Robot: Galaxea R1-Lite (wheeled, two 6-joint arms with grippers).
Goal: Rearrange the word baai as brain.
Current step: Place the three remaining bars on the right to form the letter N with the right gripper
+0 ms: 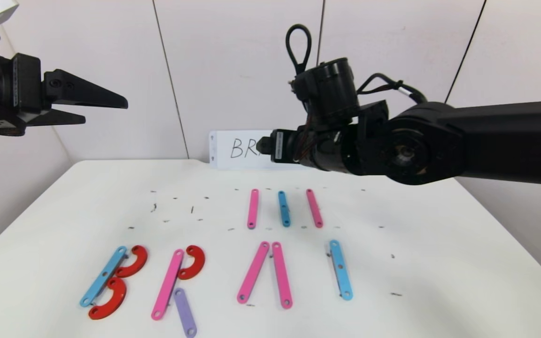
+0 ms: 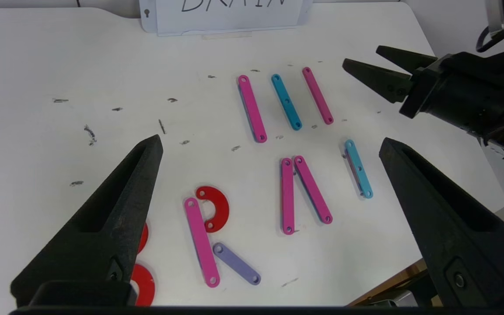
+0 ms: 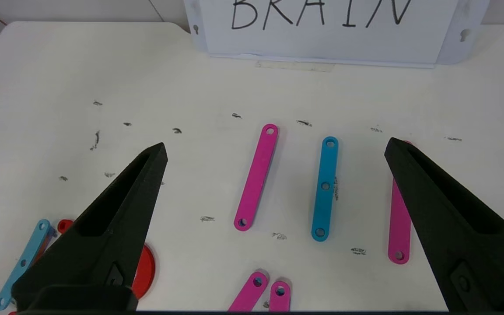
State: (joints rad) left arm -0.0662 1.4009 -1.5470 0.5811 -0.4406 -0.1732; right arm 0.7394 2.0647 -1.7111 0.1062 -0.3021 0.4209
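Observation:
The front row of plastic strips reads as a B with a light-blue bar (image 1: 104, 276) and two red curves (image 1: 133, 261), an R with a pink bar (image 1: 167, 284), red curve (image 1: 192, 262) and purple bar (image 1: 185, 312), two leaning pink bars (image 1: 253, 272), and a lone light-blue bar (image 1: 341, 269). Behind them lie a pink bar (image 3: 257, 176), a blue bar (image 3: 325, 188) and another pink bar (image 3: 398, 227). My right gripper (image 3: 276, 144) hovers open above these three. My left gripper (image 1: 106, 110) is raised at the far left, open and empty.
A white card (image 3: 322, 30) with BRAIN handwritten in black leans against the wall at the table's back edge. Small dark marks dot the white table (image 1: 64, 211). My right arm (image 1: 439, 141) reaches across above the table's back right.

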